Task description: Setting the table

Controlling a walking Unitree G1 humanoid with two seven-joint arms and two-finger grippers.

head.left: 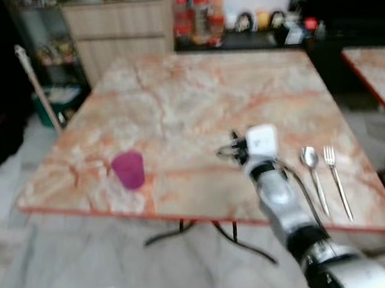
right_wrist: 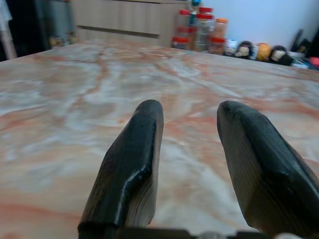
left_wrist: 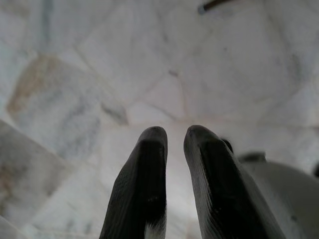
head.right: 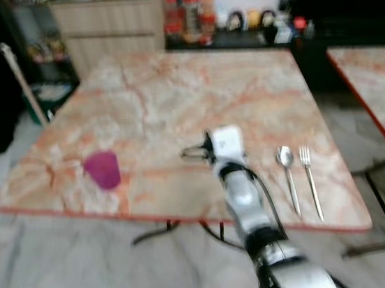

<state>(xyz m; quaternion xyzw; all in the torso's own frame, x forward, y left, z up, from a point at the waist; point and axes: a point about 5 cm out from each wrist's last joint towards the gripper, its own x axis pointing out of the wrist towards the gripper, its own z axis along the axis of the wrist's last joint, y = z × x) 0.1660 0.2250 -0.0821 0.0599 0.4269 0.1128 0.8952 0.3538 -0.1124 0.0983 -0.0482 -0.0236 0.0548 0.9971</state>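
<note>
Nearest the camera, the left gripper (left_wrist: 174, 142) hung idle down at about 7 o'clock over the pale stone floor (left_wrist: 75, 89), its two fingers nearly closed on nothing, just a thin slit between them.

Next out, the right arm reached up over the near edge of the marble table (head.left: 173, 97), and the right gripper (right_wrist: 189, 124) hovered low above the tabletop around the middle of the near half. Its fingers were spread apart and empty, nothing between them but bare marble.

Just beside it at 3 o'clock lay the spoon (head.left: 312, 164) and the fork (head.left: 334, 169), side by side near the right corner, handles pointing at the near edge. The purple cup (head.left: 129, 169) stood upright well off at 9 o'clock, close to the near-left edge.

What I'd worry about: the cutlery sat close to the table edge and right next to the forearm, so any sideways sweep of that arm could nudge the spoon or fork off. The cup was near its edge too, so a clumsy approach could tip it.

Far end at 12 o'clock: red-lidded jars (head.left: 194, 17) and some small figurines on a dark counter. Everything was too blurry to read any labels or brands.
</note>
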